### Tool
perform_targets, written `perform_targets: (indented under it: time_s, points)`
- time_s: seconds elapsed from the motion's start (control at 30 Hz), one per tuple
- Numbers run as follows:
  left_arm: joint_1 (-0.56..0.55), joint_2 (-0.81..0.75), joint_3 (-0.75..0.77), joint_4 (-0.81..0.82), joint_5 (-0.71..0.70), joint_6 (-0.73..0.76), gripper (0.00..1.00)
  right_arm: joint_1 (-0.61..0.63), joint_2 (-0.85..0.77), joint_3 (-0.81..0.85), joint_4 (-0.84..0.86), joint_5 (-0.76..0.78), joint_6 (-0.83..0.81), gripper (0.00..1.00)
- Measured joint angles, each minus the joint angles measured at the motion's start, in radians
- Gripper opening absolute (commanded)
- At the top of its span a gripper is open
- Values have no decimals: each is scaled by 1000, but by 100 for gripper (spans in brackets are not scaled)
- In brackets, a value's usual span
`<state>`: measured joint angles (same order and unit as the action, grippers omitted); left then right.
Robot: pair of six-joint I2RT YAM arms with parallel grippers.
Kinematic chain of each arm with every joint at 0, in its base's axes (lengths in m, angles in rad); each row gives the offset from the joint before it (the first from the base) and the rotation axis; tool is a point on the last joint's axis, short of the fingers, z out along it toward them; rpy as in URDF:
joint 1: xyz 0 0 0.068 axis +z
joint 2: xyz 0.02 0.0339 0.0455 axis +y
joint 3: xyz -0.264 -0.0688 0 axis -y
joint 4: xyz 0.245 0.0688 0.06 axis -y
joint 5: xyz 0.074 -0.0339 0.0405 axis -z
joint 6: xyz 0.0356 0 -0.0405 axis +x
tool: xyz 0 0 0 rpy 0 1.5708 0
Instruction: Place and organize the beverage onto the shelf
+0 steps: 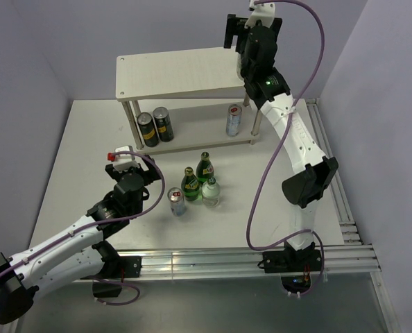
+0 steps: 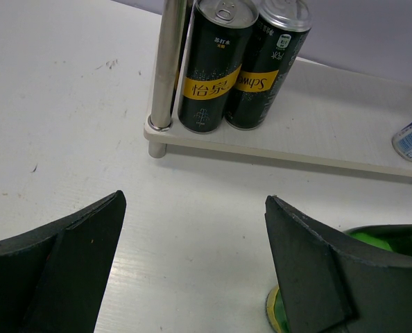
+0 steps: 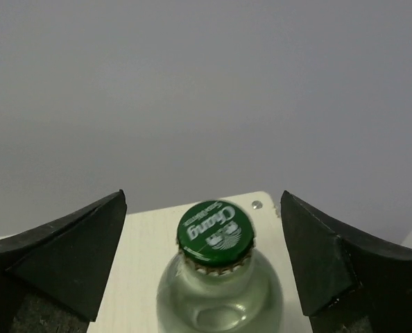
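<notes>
The shelf (image 1: 178,73) stands at the back of the table. My right gripper (image 1: 244,31) is over the right end of its top board, open. In the right wrist view (image 3: 203,194) the jaws stand apart on either side of a clear bottle with a green cap (image 3: 215,232), which stands on the board's corner (image 3: 147,236); neither finger touches it. On the table stand two green bottles (image 1: 204,166) (image 1: 190,182), another clear bottle (image 1: 210,191) and a silver can (image 1: 177,201). My left gripper (image 1: 126,165) is open and empty to their left, well above the table (image 2: 192,198).
The lower board (image 2: 317,132) holds two black cans with yellow bands (image 2: 209,69) (image 2: 265,66) at its left end by a leg (image 2: 166,62), and a silver-blue can (image 1: 234,119) at the right. A green bottle (image 2: 393,239) shows behind my left gripper's right finger.
</notes>
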<state>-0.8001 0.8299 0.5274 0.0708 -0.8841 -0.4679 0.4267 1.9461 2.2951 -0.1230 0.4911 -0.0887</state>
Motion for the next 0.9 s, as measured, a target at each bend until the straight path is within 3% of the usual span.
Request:
perform_targets:
  time_s: [0.27,0.7,0.83,0.9]
  points:
    - [0,0,0,0,0,0,88,0,-35,-116,-2,-14,17,100]
    - [0,-2,0,0,-1,0,88,14,-264,-328,34,-21,56,100]
    - [0,-2,0,0,-3,0,88,31,-340,-443,39,-27,84,100]
    - [0,-2,0,0,-5,0,88,63,-420,-581,44,2,95,100]
